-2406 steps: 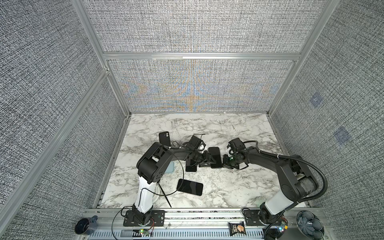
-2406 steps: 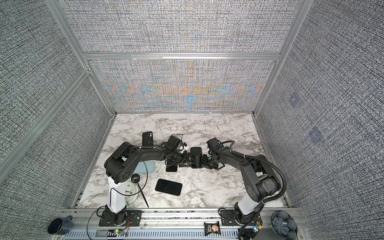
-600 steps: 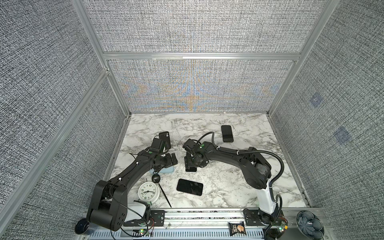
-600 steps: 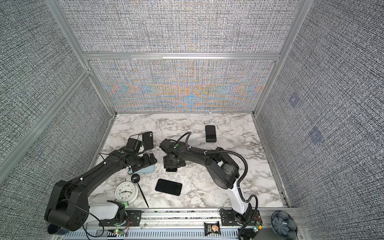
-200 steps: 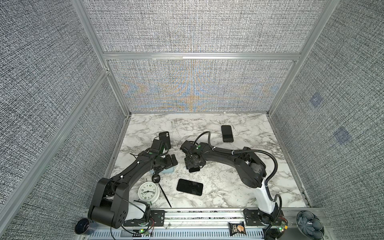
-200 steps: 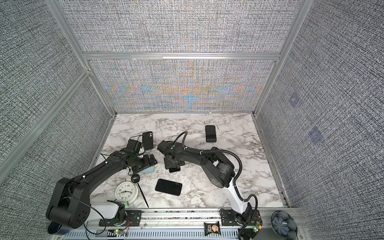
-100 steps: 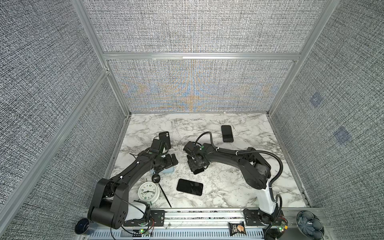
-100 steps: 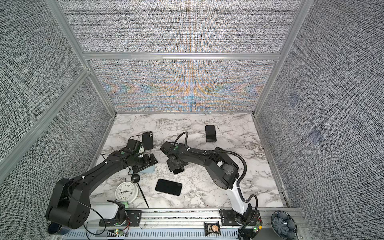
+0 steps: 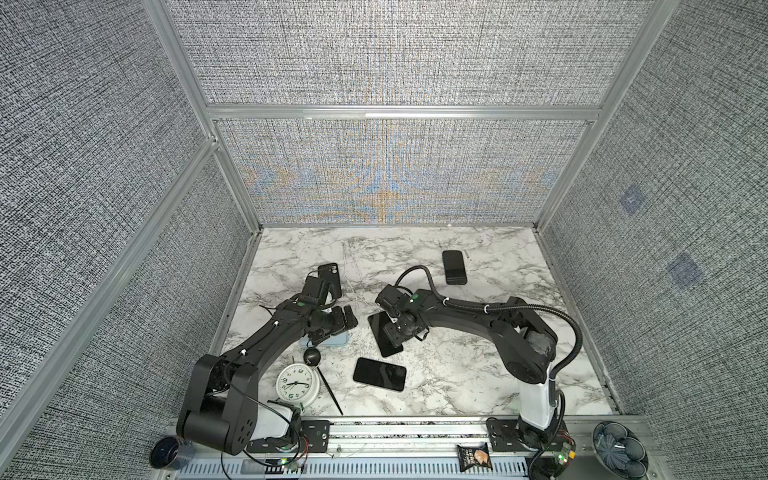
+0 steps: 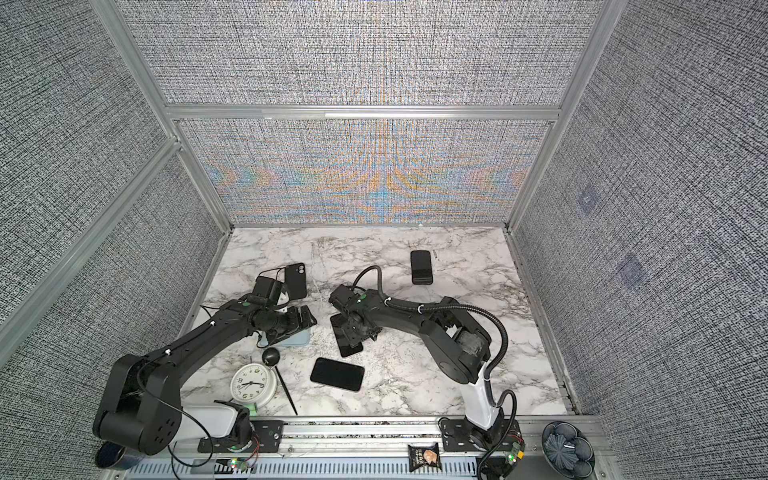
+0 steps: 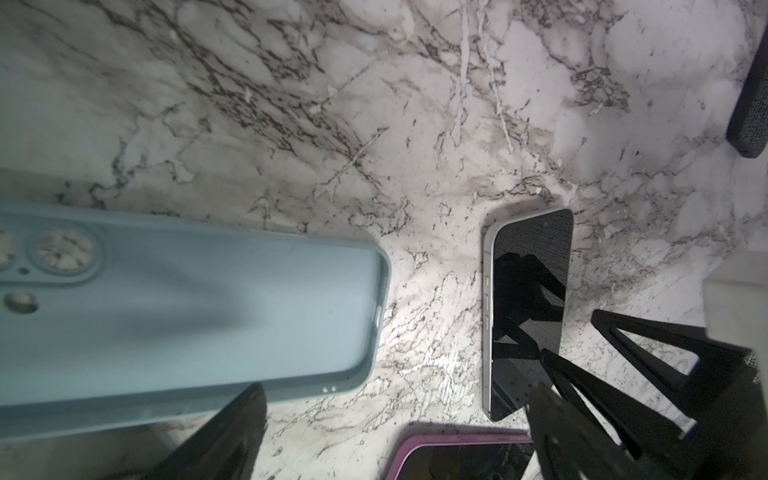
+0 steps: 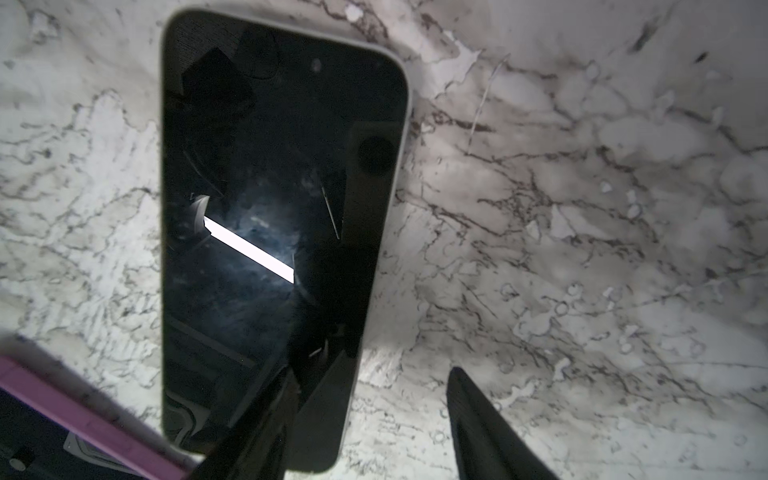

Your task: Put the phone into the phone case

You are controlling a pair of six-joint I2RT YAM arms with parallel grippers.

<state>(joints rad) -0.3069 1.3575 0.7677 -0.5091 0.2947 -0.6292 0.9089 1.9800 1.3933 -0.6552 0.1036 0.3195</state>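
Nothing held yet.
My left gripper (image 11: 399, 374) gapes over the blue case (image 11: 187, 316); my right gripper (image 12: 372, 374), half spread, straddles one edge of the phone (image 12: 270, 166).

My marble table (image 9: 465, 382) carries a white clock (image 9: 298, 383) near its front left. A black ball-tipped stick (image 9: 312, 357) lies just beside it, its ball by the clock's top. On my front rail sit a snack packet (image 9: 473, 456), a dark cup (image 9: 166, 453) at the left corner and a dark bowl (image 9: 596, 440) at the right.
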